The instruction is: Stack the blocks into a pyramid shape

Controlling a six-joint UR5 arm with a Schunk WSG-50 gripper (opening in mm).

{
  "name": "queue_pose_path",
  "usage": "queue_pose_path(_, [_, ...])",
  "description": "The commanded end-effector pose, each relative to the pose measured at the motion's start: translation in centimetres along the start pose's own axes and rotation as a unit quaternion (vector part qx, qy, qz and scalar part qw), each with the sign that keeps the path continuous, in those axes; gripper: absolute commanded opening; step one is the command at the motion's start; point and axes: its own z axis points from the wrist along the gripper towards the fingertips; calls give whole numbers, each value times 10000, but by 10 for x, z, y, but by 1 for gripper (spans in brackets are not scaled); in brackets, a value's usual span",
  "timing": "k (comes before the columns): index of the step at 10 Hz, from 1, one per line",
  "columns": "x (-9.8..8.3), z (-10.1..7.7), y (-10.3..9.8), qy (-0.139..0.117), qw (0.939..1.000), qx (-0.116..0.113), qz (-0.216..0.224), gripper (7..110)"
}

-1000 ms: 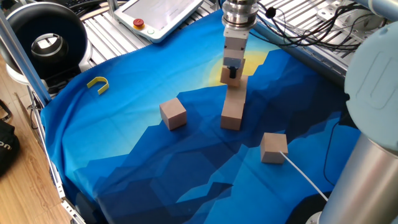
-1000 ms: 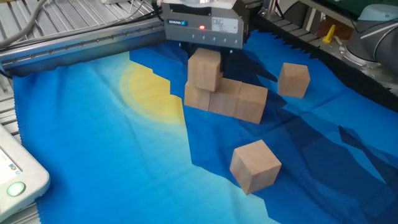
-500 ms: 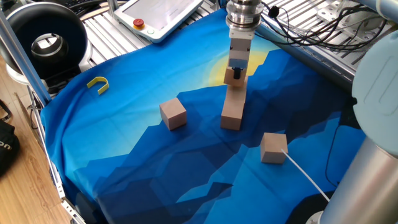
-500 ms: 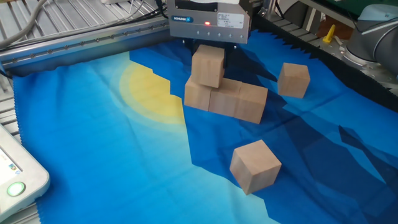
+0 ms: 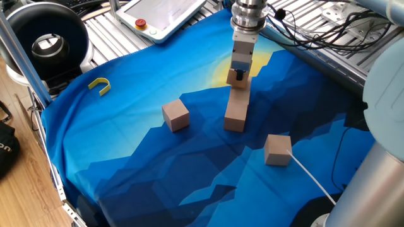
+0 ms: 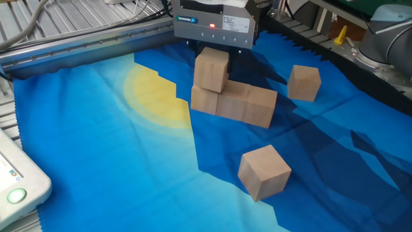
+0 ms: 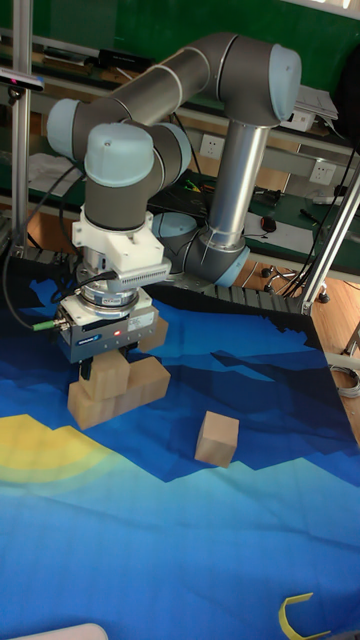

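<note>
The 6 plain light-brown cubes (image 6: 263, 171) look like smooth, matt wood. They lie on a blue and yellow printed cloth (image 6: 116, 154), matt and softly creased. The grey robot arm (image 7: 200, 80) has a smooth satin shell. The ribbed silver table frame (image 6: 84, 48) looks like metal.

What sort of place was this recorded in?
Most likely a robotics lab: an industrial arm works over a cloth-covered table, with a control tablet and loose cables beside it.
</note>
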Motion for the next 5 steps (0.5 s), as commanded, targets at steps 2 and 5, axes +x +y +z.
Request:
queue_pose_path(2, [4, 1, 1, -53, 9998, 59, 161, 7])
queue_pose_path(5, [8, -6, -2, -21, 9994, 258, 250, 7])
